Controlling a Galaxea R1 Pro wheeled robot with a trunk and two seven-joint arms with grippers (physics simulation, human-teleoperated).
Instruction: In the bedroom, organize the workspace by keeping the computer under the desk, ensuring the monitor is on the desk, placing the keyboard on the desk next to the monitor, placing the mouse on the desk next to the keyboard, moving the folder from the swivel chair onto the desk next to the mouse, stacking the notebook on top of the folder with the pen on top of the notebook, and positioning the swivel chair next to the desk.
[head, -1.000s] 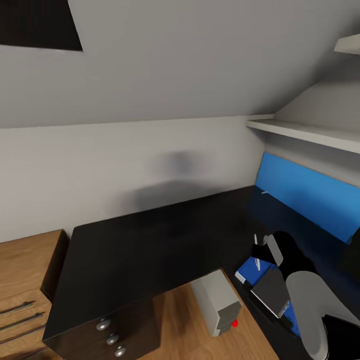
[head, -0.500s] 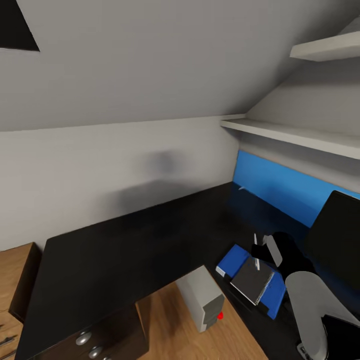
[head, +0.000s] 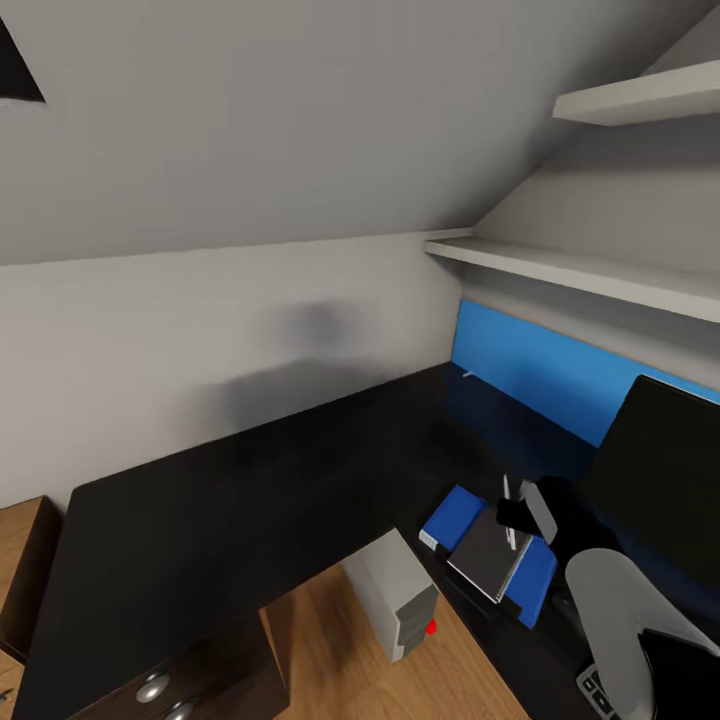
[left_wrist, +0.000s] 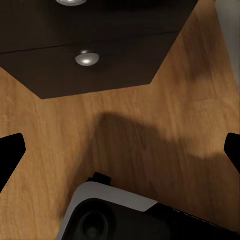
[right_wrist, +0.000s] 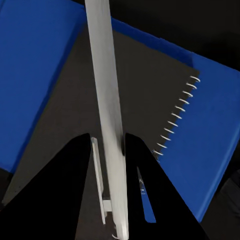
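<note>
The folder (head: 450, 515) lies blue and flat on the glossy black desk (head: 250, 500), with the dark spiral notebook (head: 488, 555) stacked on it. My right gripper (head: 514, 508) is shut on the pale pen (head: 508, 492), which it holds just above the notebook. The right wrist view has the pen (right_wrist: 107, 115) clamped in the gripper (right_wrist: 112, 145) over the notebook (right_wrist: 145, 100) and folder (right_wrist: 35, 65). The black monitor (head: 660, 470) stands to the right. The grey computer (head: 395, 600) sits under the desk. My left gripper (left_wrist: 120, 150) hangs open over the wood floor.
A dark drawer unit with silver knobs (left_wrist: 87, 59) stands under the desk's left end. Behind the desk, a blue panel (head: 530, 375) lines the wall, under white shelves (head: 560, 265) and a sloping ceiling. What looks like a keyboard corner (head: 597, 690) shows beside my right arm.
The whole view has swung right, bringing the monitor into sight. The pen in my right gripper now stands over the notebook rather than beyond its far edge.
</note>
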